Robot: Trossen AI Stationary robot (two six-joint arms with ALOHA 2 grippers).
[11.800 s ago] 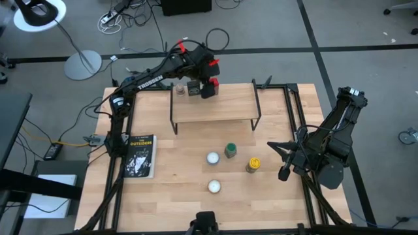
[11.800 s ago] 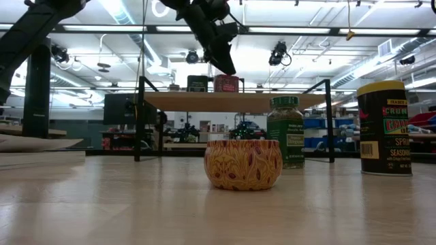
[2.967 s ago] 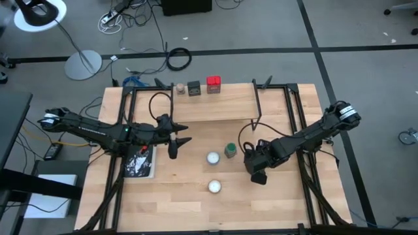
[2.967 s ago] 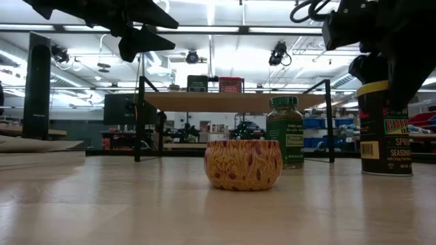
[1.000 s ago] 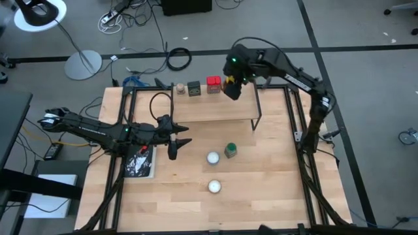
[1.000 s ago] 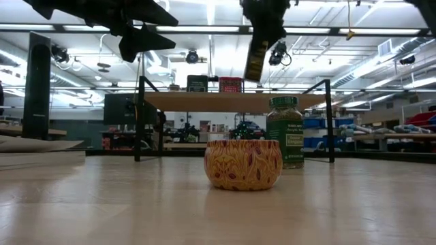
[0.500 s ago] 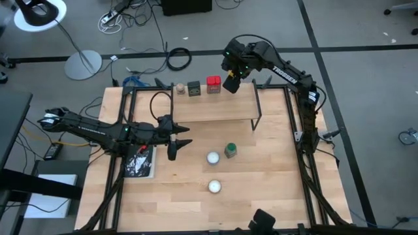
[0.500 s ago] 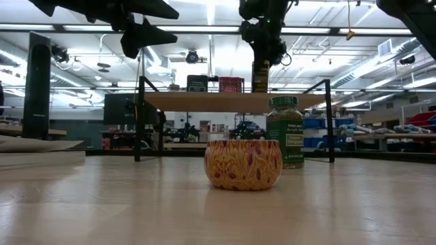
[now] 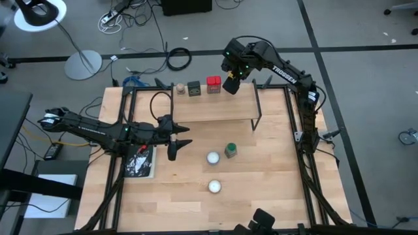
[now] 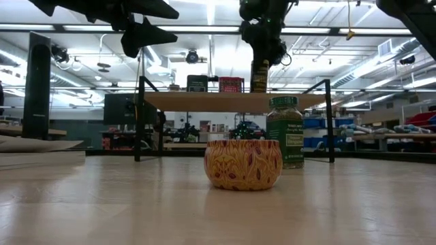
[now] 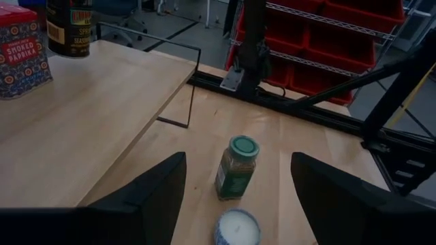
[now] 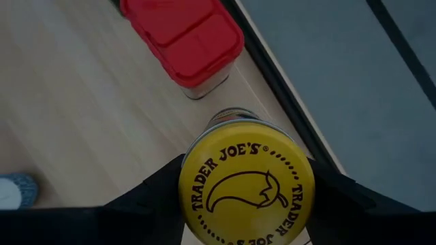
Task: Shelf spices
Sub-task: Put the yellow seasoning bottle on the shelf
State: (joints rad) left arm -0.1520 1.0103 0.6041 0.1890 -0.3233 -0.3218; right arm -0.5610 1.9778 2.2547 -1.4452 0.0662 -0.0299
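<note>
The jar [image 12: 246, 182] has a yellow lid with black lettering; the box [image 12: 184, 35] beside it is red. A green-lidded jar [image 11: 236, 167] stands on pale wood, and the candle tin [image 10: 243, 164] shows a red-and-yellow leaf pattern.

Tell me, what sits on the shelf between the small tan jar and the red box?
A dark square tin stands between the tan jar and the red box on the shelf, seen in the high view.
</note>
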